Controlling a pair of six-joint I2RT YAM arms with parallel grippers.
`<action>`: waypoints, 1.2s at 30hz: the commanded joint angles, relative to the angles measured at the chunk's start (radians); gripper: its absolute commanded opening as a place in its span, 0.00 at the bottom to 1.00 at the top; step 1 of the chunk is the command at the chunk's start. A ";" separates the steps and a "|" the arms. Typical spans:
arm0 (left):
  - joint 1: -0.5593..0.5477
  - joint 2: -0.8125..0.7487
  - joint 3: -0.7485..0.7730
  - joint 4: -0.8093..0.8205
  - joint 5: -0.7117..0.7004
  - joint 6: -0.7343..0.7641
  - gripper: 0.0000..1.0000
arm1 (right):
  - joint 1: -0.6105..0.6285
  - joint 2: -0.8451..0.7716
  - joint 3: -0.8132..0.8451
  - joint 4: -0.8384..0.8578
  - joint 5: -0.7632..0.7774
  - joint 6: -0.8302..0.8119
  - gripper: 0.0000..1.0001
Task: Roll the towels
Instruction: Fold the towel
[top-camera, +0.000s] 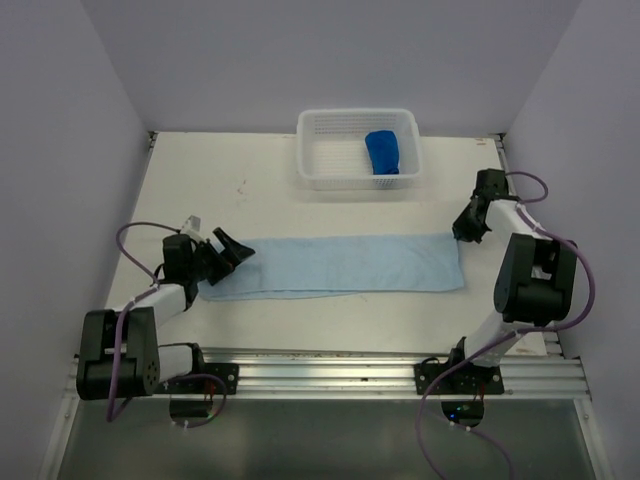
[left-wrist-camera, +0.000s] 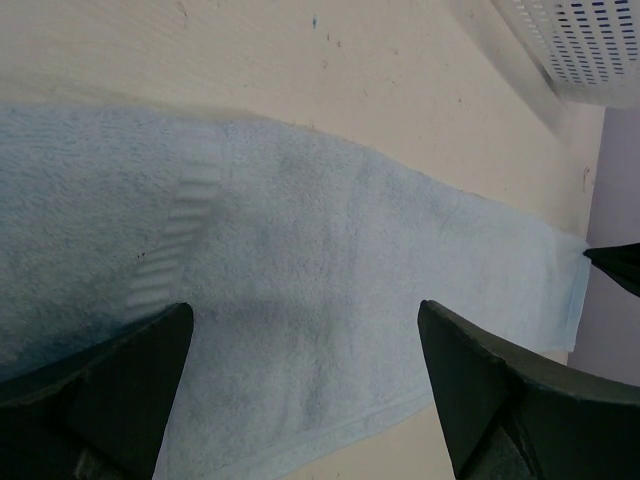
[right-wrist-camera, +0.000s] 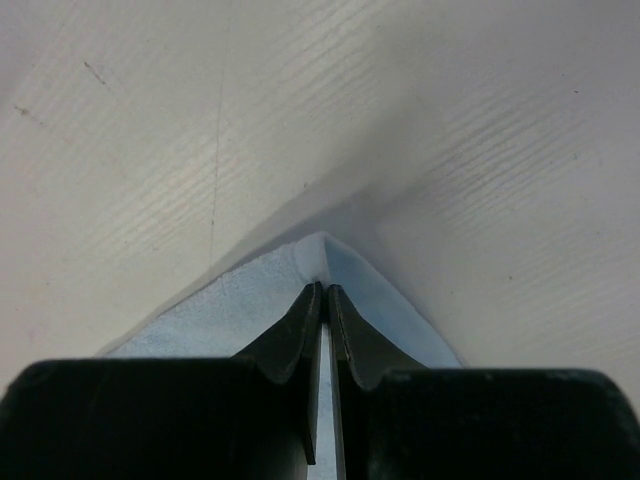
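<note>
On white tabletop (top-camera: 250, 200), lilac walls (top-camera: 300, 60) | pale towel (top-camera: 340, 265) flat | left gripper (top-camera: 228, 250) wide, empty | right gripper (right-wrist-camera: 325, 290) pinching corner

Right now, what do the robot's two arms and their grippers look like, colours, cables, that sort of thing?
Both the left arm and right arm have chunky black joint housings joined by white links. A purple cable loops along each. The left gripper and right gripper are matte black, with wedge-shaped fingers. Both bases sit on a silver slotted rail.
</note>
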 joint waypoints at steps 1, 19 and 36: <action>-0.002 -0.036 -0.011 -0.183 -0.121 0.047 1.00 | -0.001 0.040 0.040 -0.002 -0.005 -0.008 0.09; -0.002 -0.183 0.118 -0.341 -0.129 0.089 1.00 | -0.001 -0.084 -0.010 -0.053 -0.020 -0.073 0.55; -0.002 -0.165 0.401 -0.439 -0.143 0.181 1.00 | 0.020 -0.111 -0.262 0.050 0.014 -0.053 0.56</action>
